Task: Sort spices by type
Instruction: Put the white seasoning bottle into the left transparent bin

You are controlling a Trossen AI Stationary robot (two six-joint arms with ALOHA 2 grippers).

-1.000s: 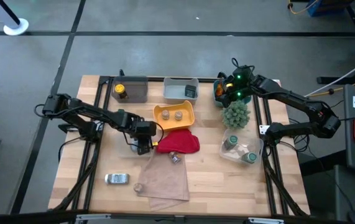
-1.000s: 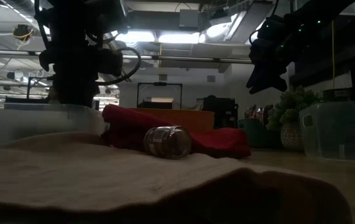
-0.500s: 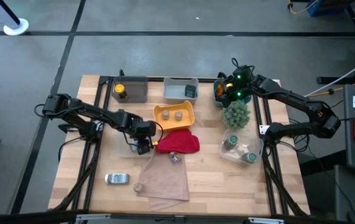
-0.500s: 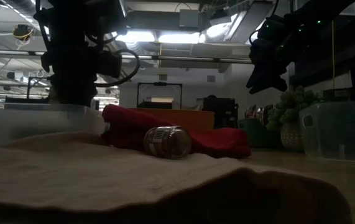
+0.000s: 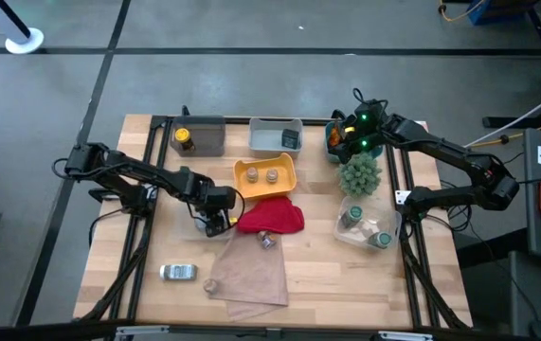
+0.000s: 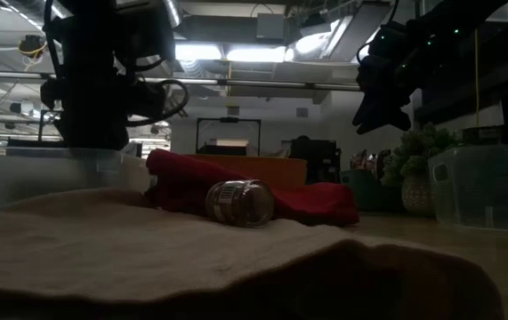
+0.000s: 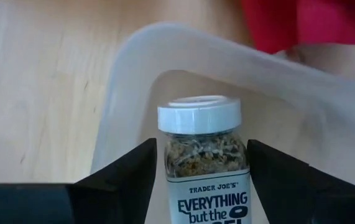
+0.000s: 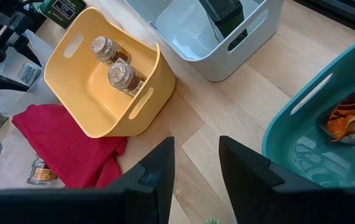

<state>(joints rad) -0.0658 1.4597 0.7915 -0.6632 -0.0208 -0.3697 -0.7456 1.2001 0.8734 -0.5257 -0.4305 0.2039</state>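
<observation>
My left gripper (image 5: 213, 222) is open around a clear jar of seasoning with a white lid (image 7: 201, 149), over a clear bin (image 7: 165, 50) just left of the red cloth (image 5: 272, 216). My right gripper (image 5: 351, 142) hangs open and empty above the teal bin (image 8: 326, 130), which holds an orange sachet (image 8: 354, 112). A silver-capped jar (image 5: 267, 241) lies on its side on the tan cloth (image 5: 251, 275) and also shows in the low view (image 6: 240, 203). Two jars (image 8: 112, 62) lie in the yellow bin (image 5: 265, 176). My left gripper has the jar's glass body (image 7: 172, 163) between its two open fingers, one on each side. The fingers lie along the jar, and the white lid (image 7: 199, 113) sticks out past their tips. The jar is over the inside of the clear bin; whether it touches the bin's floor does not show.
A grey bin holds a yellow-capped bottle (image 5: 184, 139). A white bin holds a dark tin (image 5: 290, 139). The fuzzy plant (image 5: 359, 173) stands by a clear bin with green-lidded jars (image 5: 365, 225). A silver item (image 5: 178, 272) and a tiny pot (image 5: 211, 284) lie near the front.
My left gripper has gone a little toward the table's left edge over the clear bin.
</observation>
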